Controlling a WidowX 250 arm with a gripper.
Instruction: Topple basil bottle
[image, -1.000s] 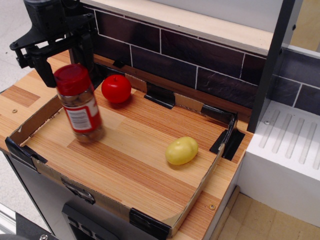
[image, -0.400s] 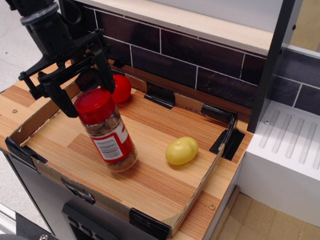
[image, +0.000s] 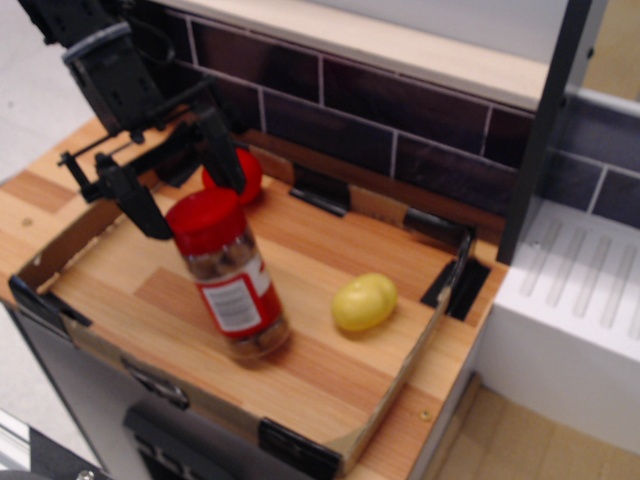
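Observation:
The basil bottle (image: 230, 280) is a clear jar with a red lid, brownish contents and a red-and-white label. It is held tilted, top leaning left, over the wooden tray floor near the front edge. My black gripper (image: 185, 178) holds the bottle, its two fingers on either side of the red lid. The image is slightly blurred.
A red tomato-like fruit (image: 245, 170) lies behind the gripper near the back wall. A yellow lemon-like fruit (image: 364, 302) lies to the bottle's right. Low cardboard walls (image: 400, 380) ring the tray. A dark tiled wall (image: 400, 110) stands behind, a white unit (image: 570, 320) at right.
The bottle has been carried right and toward the front edge, staying tilted. My gripper has carried it rightward and downward from the back left corner.

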